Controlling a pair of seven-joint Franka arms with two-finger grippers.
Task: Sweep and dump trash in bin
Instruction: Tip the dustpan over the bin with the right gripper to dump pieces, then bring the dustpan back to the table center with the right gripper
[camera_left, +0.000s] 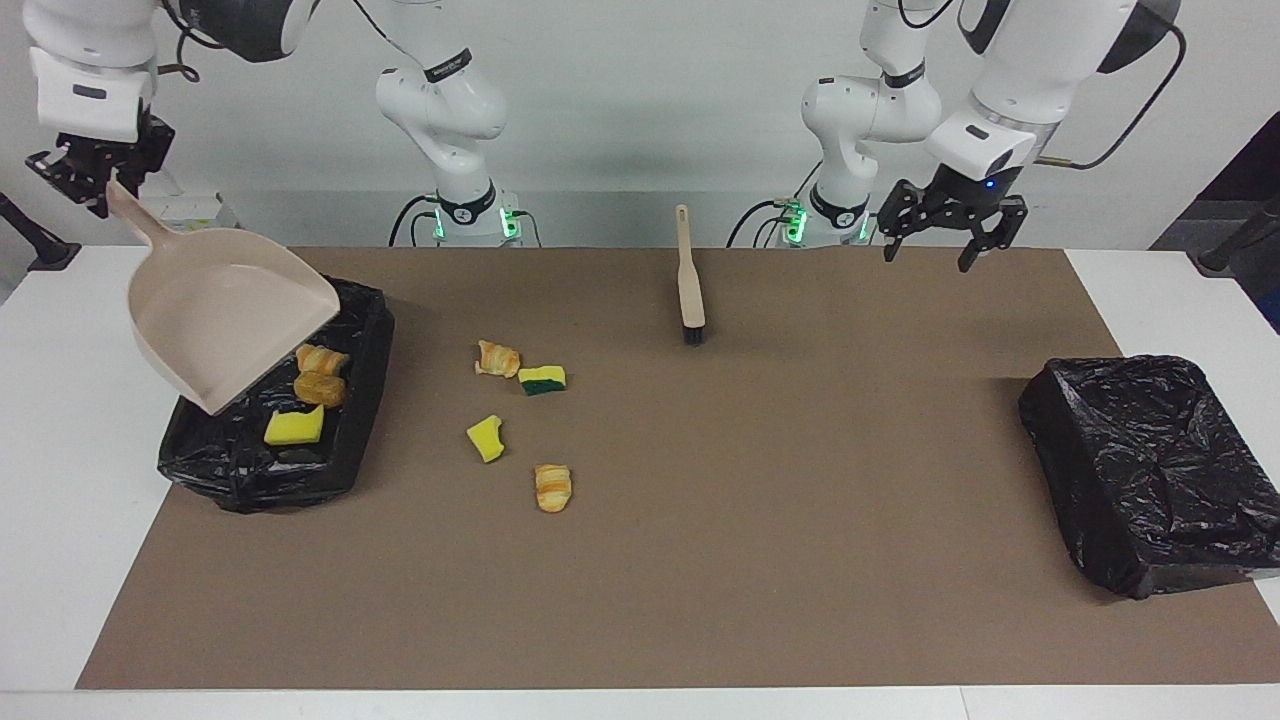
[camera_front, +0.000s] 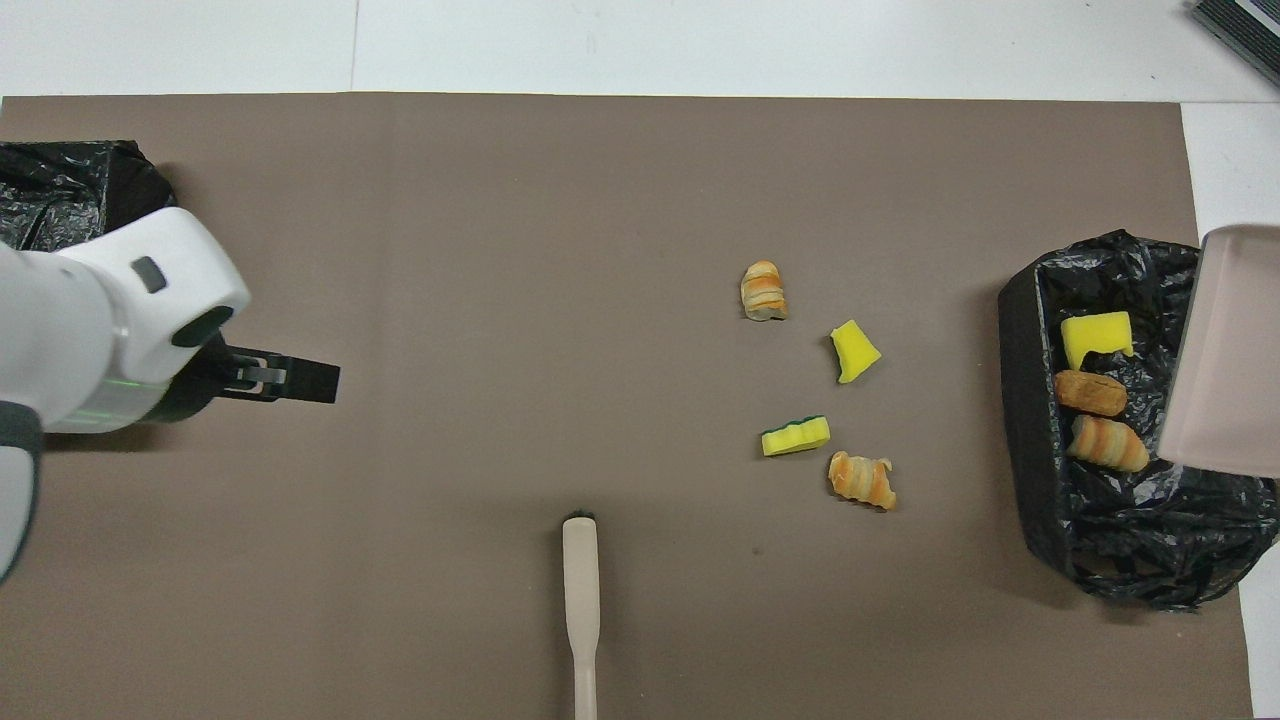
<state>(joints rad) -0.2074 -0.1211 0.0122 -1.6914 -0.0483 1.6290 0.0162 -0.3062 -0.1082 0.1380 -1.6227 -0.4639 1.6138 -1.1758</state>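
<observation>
Trash pieces: three lie in the bin, four on the brown mat. Right gripper, clamped on the dustpan handle, should carry it away from the bin. Left gripper moves with fingers apart, high above the mat.

Even, bright overhead lighting; both views sharp. Soft shadows fall on the brown mat beside the bins. Faint sheen on black liner. No glare, no noticeable edge distortion.
</observation>
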